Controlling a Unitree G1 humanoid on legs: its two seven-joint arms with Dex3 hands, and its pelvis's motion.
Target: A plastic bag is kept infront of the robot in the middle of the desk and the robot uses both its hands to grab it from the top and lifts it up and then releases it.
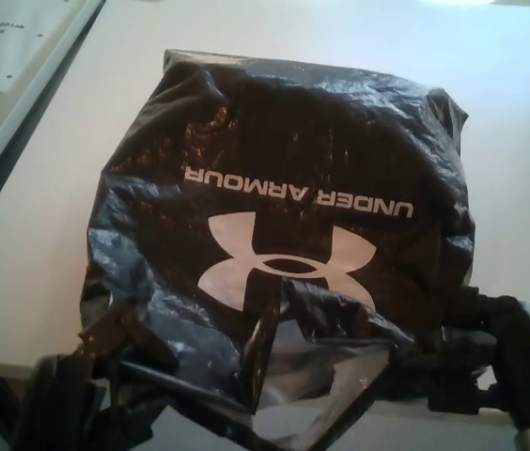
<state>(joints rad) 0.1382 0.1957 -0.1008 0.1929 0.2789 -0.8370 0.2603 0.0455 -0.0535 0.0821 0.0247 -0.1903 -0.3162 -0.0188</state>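
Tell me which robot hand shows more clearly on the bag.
The right robot hand: its black fingers are plainly clamped on the near right edge of the black plastic bag. The left robot hand is half buried in plastic.

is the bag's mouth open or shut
Open. The bag gapes at its near edge, showing the paler inside, with the left hand and right hand gripping its corners.

Strong light is coming from the far side; we are seeing the white tabletop (pixel 509 113) washing out toward the top edge. The plastic bag (pixel 284 169) is throwing small glints off its creases, otherwise reading near-black with detail lost. The whole view is looking soft, slightly grainy. Near edge is falling dim.
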